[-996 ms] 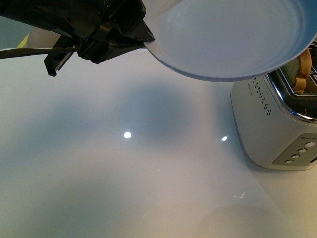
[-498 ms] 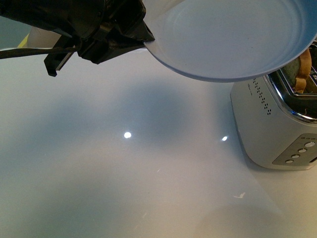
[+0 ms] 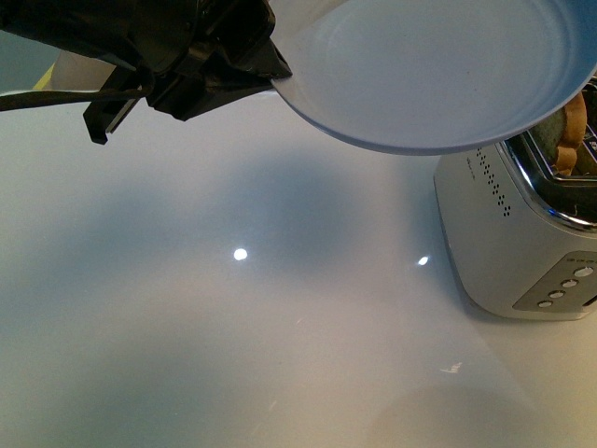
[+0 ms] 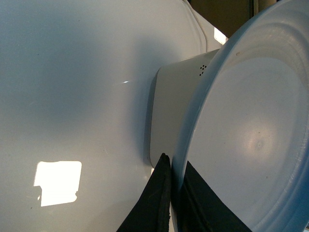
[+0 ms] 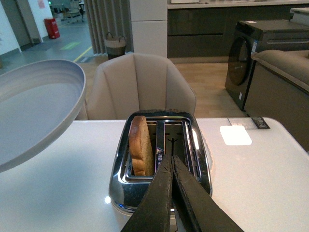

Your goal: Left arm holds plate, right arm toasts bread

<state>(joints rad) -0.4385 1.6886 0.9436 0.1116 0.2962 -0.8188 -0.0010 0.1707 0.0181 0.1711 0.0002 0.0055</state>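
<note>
My left gripper (image 3: 270,73) is shut on the rim of the pale blue plate (image 3: 438,65), which it holds tilted in the air above the table, beside the toaster. In the left wrist view the black fingers (image 4: 157,203) pinch the plate (image 4: 251,140) at its rim. The bread (image 5: 141,145) stands upright in one slot of the toaster (image 5: 161,159), its crust (image 3: 571,126) showing past the plate's edge. My right gripper (image 5: 170,162) is shut and empty, its tips over the toaster's other slot.
The white toaster (image 3: 518,233) stands on the glossy white table (image 3: 233,327), with buttons on its near end. Beyond the table are a beige chair (image 5: 140,82), a sofa and a dark appliance.
</note>
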